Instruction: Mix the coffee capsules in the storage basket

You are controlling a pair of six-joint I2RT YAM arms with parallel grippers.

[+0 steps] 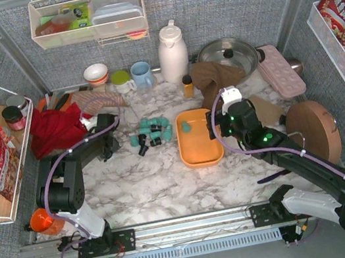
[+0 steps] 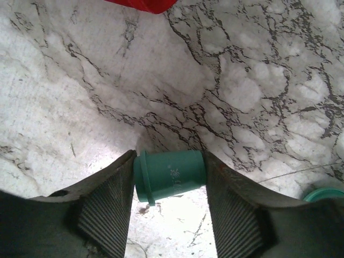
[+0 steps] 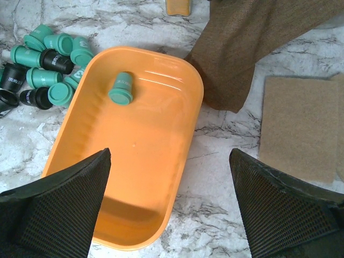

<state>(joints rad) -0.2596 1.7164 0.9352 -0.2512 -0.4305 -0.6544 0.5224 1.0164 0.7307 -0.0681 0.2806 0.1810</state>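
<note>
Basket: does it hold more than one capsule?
No, only one teal capsule lies in the basket; the others sit beside it on the table.

An orange basket [image 1: 201,147], shallow and rounded-rectangular with a low rim, sits upright on the marble tabletop [image 1: 166,170] and holds a single teal capsule [image 3: 121,88] near its far-left corner. Just left of it, outside the rim, the other capsules [image 1: 152,132] lie in a loose huddle, mostly teal with a few black, many on their sides and touching one another. One more teal pod [image 2: 171,174] lies on its side farther left, pressed between the fingers of the left gripper [image 2: 169,158].
</note>
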